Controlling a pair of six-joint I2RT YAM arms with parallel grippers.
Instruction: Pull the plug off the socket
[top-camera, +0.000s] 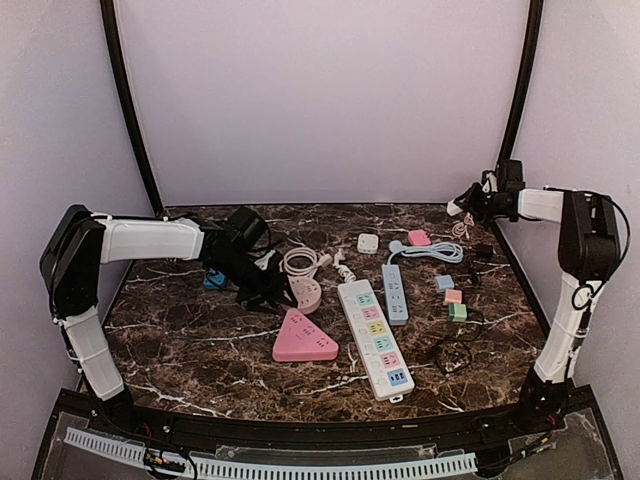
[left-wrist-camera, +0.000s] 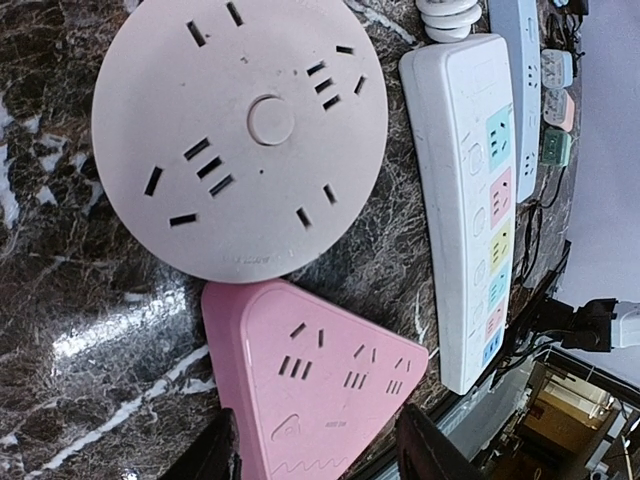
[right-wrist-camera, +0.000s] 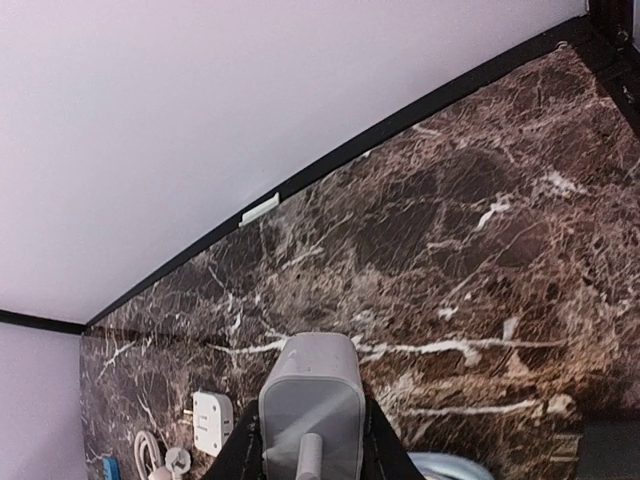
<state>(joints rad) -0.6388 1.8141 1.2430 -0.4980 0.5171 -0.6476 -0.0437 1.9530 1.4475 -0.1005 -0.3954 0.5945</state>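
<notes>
starting with the top view, we see the right hand up above the far right corner of the tabletop. it is pinching a small white plug, well apart from every socket lying below. the left hand sits low at the left, just beside the round pink socket, with a coiled white cable just behind that socket. in front lies a pink triangular socket. to its right a white power strip with coloured outlets runs toward the near edge, and a shorter blue strip lies beside it. further right are three small cubes, blue, pink and green, near a loose black cable. a white cube adapter sits toward the back.

left wrist view: the left hand has its fingers spread apart, with the triangular socket showing underneath between them. the round pink socket fills the upper left, right up against the triangular socket; we cannot tell if they touch. the white power strip lies to the right.

right wrist view: the right hand is clamped on the plug, a grey-white block between its dark fingers, up over the marble tabletop. the white cube adapter shows lower left.
</notes>
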